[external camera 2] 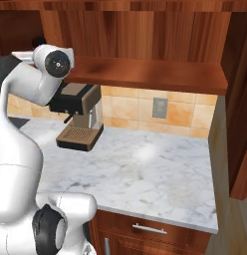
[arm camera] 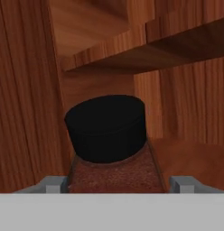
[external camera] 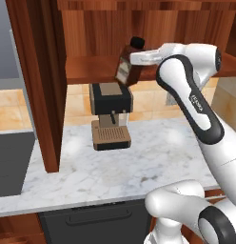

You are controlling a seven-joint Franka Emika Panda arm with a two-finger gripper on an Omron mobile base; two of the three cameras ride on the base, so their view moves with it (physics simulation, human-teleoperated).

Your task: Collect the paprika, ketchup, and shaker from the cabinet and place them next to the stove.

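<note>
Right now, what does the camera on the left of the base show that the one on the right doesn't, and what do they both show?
Left view: a tilted brown paprika bottle with a black cap, at the gripper by the cabinet shelf, plus a dark drawer front below the counter. Right view: a wall outlet on the tan tiles and a wooden drawer with a metal handle. Both: the white arm, the coffee machine, the marble counter and the wooden cabinet.

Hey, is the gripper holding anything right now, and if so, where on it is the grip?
Yes, the gripper holds the paprika bottle, tilted, by its brown body just below the black cap.
</note>
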